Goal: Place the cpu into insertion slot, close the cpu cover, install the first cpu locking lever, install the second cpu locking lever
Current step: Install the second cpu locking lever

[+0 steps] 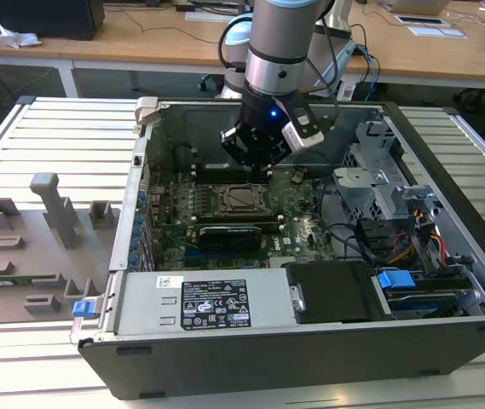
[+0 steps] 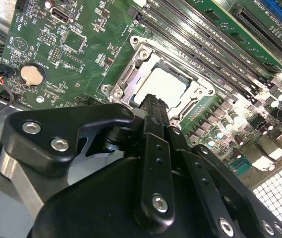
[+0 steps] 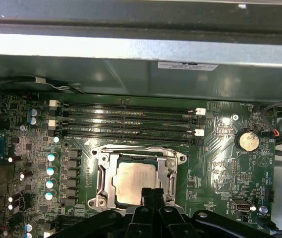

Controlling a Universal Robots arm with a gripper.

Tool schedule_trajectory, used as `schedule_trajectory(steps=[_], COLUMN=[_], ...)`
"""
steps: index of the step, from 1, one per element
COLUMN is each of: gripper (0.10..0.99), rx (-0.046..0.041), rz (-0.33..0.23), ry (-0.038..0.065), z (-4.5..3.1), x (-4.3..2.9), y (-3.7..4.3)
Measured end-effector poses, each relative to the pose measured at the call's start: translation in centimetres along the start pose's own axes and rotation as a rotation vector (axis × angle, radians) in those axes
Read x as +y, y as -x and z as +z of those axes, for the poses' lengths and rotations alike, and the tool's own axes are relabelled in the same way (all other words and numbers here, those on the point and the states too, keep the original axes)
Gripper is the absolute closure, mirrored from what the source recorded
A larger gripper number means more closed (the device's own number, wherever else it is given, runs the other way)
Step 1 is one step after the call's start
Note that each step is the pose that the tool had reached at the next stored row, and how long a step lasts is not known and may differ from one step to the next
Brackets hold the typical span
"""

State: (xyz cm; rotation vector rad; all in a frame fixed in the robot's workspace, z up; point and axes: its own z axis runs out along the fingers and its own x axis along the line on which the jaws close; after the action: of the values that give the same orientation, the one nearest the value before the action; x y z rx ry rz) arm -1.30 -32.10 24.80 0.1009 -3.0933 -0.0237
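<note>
The cpu lies flat in the slot, near the middle of the green motherboard inside the open computer case, which rests on a slatted tabletop. Being square, the chip has no long axis; its pale metal top faces up and its edges run parallel to the socket's metal frame and to the long black memory slots just beside it. In both wrist views the silvery top is bare, seen through the square opening of the metal frame that surrounds it. The tool hangs directly over the socket, pointing straight down at the board, with its two dark fingertips pressed together and nothing between them; in the first wrist view the tips overlap the chip's near edge, though whether they touch it cannot be told. In the exterior view the tool sits just above the socket, toward the far side of the case. A round coin battery sits on the board well apart from the socket, past the ends of the memory slots. On the tabletop, at the exterior view's left, grey plastic fixtures stand beside the case.
</note>
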Motion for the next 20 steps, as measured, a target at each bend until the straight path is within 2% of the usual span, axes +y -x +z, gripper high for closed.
schedule_trajectory(steps=[2,5,7,11,14,16,20], gripper=[0.98,0.98,0.98,0.98,0.98,0.98,0.98], rx=[0.0001,0.0001,0.0,0.0,0.0,0.0,0.0], rz=[0.0,0.0,0.0,0.0,0.0,0.0,0.0], ry=[0.0,0.0,0.0,0.0,0.0,0.0,0.0], z=[-0.01,-0.01,-0.01,-0.02,-0.01,-0.01,0.02], x=[-0.05,-0.5,-1.05,-2.74,-3.39,-4.26,-5.05], y=[0.0,-0.03,-0.07,-0.18,-0.22,-0.27,-0.33])
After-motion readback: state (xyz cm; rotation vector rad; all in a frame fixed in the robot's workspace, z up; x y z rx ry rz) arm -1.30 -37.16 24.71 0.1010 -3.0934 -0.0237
